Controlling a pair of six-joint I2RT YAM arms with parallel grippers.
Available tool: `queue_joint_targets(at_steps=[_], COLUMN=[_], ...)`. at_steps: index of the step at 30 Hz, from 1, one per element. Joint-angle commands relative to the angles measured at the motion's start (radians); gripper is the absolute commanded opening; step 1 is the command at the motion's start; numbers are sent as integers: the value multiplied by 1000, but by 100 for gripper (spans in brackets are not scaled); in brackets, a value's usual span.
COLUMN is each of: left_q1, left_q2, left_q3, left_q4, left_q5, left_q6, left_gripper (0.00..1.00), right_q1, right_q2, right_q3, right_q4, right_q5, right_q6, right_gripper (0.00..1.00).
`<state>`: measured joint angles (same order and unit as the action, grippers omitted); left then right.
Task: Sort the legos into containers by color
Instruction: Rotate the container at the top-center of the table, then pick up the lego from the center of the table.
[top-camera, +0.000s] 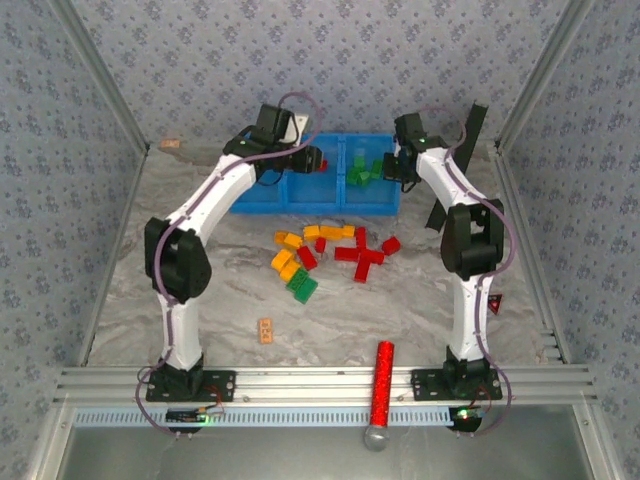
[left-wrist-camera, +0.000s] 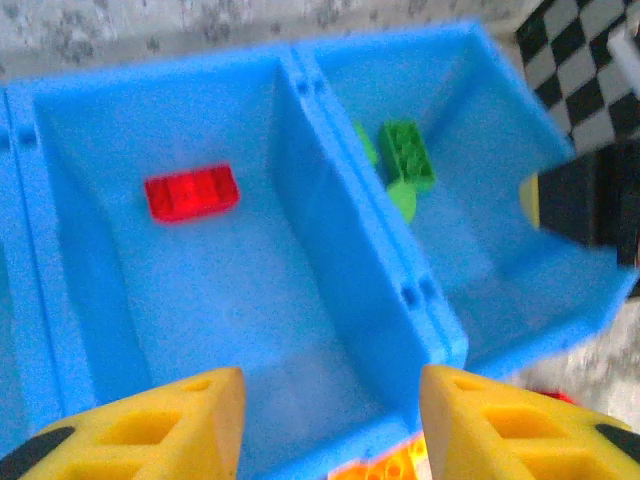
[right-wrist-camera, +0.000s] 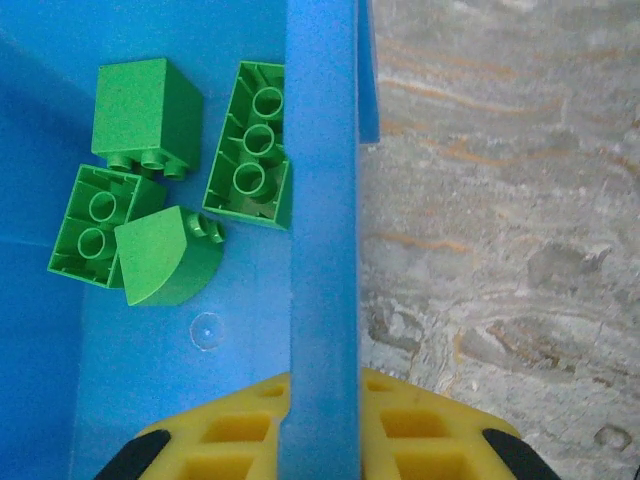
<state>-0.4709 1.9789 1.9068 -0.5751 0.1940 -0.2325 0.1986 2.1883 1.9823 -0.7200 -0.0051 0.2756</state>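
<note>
Yellow fingers (left-wrist-camera: 150, 425) of my left tool (left-wrist-camera: 330, 385) gape empty above the joined bright blue plastic bins (left-wrist-camera: 300, 200), with the loose red, yellow and green studded bricks (top-camera: 362, 255) at six o'clock on the counter (top-camera: 400, 320).

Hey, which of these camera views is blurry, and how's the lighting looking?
Left wrist view: soft all over, the red brick bleeds at its edges, and the left gripper at the bottom edge is blurred. Right wrist view: crisp on the green bricks and the marbled table. Top external view: even light, only faint shadows.
</note>
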Motion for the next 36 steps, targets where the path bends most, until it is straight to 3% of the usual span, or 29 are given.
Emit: queue_joint_targets(at_steps=[1,5,11,15,26,36], left_q1=[9,1,-43,-62,-105,-106], left_q2=[-102,-215,-352,-385,-312,-215], left_q3=[-174,-388,-623,-719,-782,-808], left_q4=[-10,-1,-21,-15,35,100], left_q5=[-18,-44,-103,-121,-182,-182], left_q6=[-35,-69,-10,-2,12,15], left_gripper=[55,60,64,64,64,58], right_q1=[10,16,15,9,14,62], right_q2=[23,44,42,33,-66,-279], right_q3=[110,84,-3,-37,-65,-242], right_q4=[63,76,114,138,78,56], right_q5=[-25,-22,-14,-5,31,48], right_q6=[-12,-21,-23,-24,-56,-66], right_gripper=[9,10,14,23,48,55])
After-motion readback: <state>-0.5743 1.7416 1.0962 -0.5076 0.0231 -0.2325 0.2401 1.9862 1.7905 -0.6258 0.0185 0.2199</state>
